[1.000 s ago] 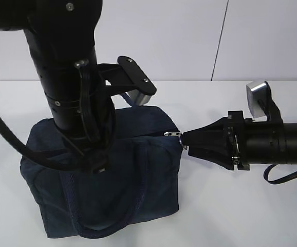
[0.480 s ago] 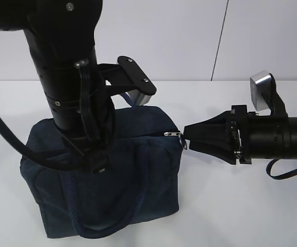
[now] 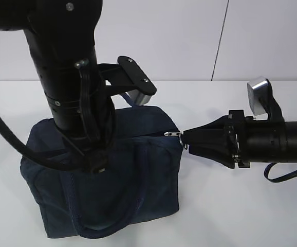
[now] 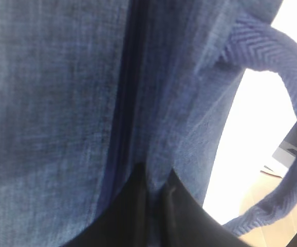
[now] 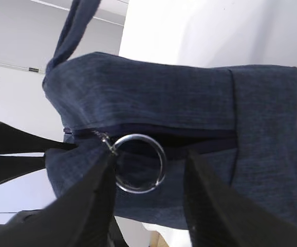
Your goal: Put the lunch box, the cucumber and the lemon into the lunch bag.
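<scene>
Basically right gripper open, jaws straddling ring pull, apparently not clamped; zipper axis runs toward left gripper, shut on lunch bag fabric.

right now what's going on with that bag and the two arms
The left claw is shut and pressed against the fabric of the navy lunch bag, seemingly holding it steady on the white table. The right claw sits at the end of the bag's top zipper, its open fingers straddling the silver ring pull without clamping it. The zipper looks closed. No lunch box, cucumber or lemon shows in any view.
</scene>
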Robot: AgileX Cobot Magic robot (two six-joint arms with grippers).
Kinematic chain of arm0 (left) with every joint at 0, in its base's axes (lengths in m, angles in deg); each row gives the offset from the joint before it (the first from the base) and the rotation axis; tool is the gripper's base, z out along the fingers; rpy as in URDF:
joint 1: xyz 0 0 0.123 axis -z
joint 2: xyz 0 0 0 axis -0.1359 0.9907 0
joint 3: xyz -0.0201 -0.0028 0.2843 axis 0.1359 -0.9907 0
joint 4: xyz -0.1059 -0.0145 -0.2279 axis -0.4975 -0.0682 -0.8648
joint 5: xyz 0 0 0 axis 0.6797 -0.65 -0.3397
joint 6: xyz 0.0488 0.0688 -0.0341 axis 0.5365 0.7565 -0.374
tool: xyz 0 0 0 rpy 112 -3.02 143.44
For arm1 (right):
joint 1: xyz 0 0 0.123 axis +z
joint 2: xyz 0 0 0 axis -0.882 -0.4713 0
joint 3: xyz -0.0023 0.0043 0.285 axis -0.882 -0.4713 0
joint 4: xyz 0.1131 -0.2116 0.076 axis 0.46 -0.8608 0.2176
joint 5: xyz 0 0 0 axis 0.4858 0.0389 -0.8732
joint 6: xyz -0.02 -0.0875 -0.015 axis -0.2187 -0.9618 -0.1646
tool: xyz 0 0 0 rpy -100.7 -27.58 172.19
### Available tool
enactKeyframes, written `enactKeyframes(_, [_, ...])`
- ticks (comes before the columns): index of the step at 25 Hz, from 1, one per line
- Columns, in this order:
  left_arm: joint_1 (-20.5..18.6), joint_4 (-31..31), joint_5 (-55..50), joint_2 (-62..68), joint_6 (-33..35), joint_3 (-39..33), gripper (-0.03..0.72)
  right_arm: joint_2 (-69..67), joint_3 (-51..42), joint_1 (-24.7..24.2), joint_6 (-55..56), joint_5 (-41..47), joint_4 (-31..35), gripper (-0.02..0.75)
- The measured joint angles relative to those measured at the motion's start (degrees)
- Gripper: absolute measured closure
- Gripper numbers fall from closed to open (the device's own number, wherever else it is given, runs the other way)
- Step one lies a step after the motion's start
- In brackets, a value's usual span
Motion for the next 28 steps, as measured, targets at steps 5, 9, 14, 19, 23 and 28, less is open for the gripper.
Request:
enactKeyframes(5, [0.0,0.0,0.0,0.0,0.0,0.0,0.681,-0.2,0.0,1.5,0.0,0.0,0.7,0.423])
enactKeyframes(9, [0.0,0.0,0.0,0.0,0.0,0.0,0.681,-0.5,0.0,3.6,-0.4,-0.1,0.8,0.423])
enactKeyframes(14, [0.0,0.2,0.0,0.0,0.0,0.0,0.681,-0.6,0.8,3.8,-0.7,-0.1,1.0,0.423])
enactKeyframes(19, [0.0,0.4,0.0,0.0,0.0,0.0,0.681,-0.7,1.8,3.8,-0.9,-0.1,1.0,0.423])
enactKeyframes(23, [0.0,0.4,0.0,0.0,0.0,0.0,0.681,-0.7,1.8,3.9,-1.3,-0.1,1.0,0.423])
enactKeyframes(28, [0.0,0.4,0.0,0.0,0.0,0.0,0.681,-0.7,1.8,3.9,-1.3,-0.1,1.0,0.423])
